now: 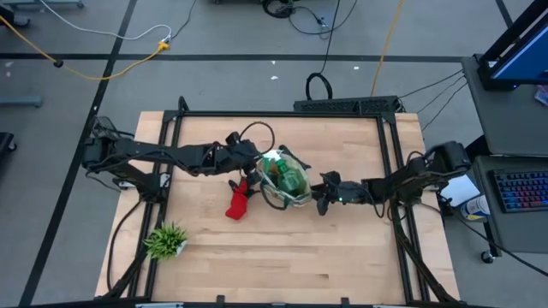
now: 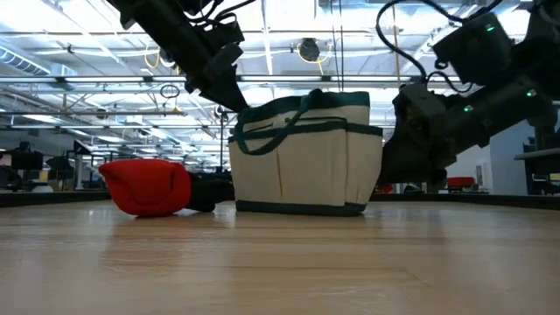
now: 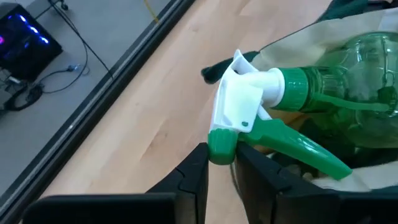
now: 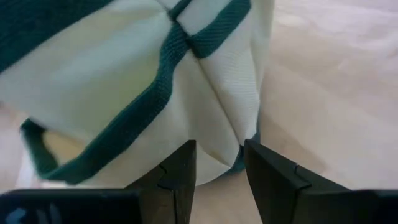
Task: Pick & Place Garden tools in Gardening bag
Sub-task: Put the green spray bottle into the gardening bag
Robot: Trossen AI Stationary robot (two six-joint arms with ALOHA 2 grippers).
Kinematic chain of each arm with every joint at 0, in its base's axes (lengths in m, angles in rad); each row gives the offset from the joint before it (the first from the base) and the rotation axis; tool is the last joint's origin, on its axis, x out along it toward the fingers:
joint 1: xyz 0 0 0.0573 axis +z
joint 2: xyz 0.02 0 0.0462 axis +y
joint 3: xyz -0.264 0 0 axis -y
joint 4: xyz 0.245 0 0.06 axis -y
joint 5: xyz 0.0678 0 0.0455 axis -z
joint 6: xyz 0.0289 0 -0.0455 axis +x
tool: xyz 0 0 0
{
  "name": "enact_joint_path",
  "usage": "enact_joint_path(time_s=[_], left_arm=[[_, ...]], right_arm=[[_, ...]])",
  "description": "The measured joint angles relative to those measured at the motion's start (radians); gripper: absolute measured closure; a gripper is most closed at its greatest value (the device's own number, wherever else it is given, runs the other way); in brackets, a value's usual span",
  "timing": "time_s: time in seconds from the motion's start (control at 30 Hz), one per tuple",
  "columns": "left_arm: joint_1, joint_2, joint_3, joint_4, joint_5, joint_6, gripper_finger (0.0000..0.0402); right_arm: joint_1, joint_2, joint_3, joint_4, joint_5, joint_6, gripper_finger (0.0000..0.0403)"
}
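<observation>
The cream gardening bag (image 1: 289, 198) with green trim stands upright on its base (image 2: 302, 206) at the table's middle. A green spray bottle (image 1: 288, 176) lies slanted in its open top, body inside, white and green head (image 3: 239, 102) sticking out toward the left. My left gripper (image 1: 258, 168) is at the bag's left rim, shut on the bottle's head. My right gripper (image 1: 319, 196) is at the bag's right side, part open, not holding its cloth. A red glove (image 1: 237, 204) lies on the table left of the bag, also in the low view (image 2: 149, 185). My left gripper pinches the spray bottle's green nozzle tip (image 3: 222, 144) between its two fingers, only at their free ends. It comes from the table's left, slanting down. The bottle's body (image 3: 360, 74) lies in the bag's mouth and its head is over the rim. My right gripper holds nothing between its two fingers, at the bag's right end. It comes about level from the table's right. The bag stands on the table.
A spiky green plant tuft (image 1: 167, 241) sits near the front left corner. A dark thing (image 2: 206, 192) lies between the glove and the bag. The near half of the wooden table (image 1: 325, 257) is bare; a black frame rims the table.
</observation>
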Motion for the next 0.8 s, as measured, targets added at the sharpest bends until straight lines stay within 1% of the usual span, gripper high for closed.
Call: enact_joint_path(time_s=[0.13, 0.23, 0.37, 0.53, 0.8], left_arm=[[-0.034, 0.0, 0.0, 0.018, -0.006, -0.003, 0.0325], [-0.06, 0.0, 0.0, 0.04, -0.006, -0.002, 0.0325], [-0.088, 0.0, 0.0, 0.039, -0.007, -0.049, 0.0325], [-0.096, 0.0, 0.0, 0.04, -0.014, -0.086, 0.0325], [-0.089, 0.0, 0.0, 0.042, -0.01, -0.11, 0.0325]], right_arm=[[0.058, 0.0, 0.021, -0.014, 0.044, 0.013, 0.0275], [0.079, 0.0, 0.053, -0.026, 0.054, -0.014, 0.0275], [0.083, 0.001, 0.123, -0.111, 0.051, -0.042, 0.0275], [0.087, 0.002, 0.2, -0.213, 0.047, -0.084, 0.0275], [0.12, 0.002, 0.236, -0.204, 0.05, -0.111, 0.0275]])
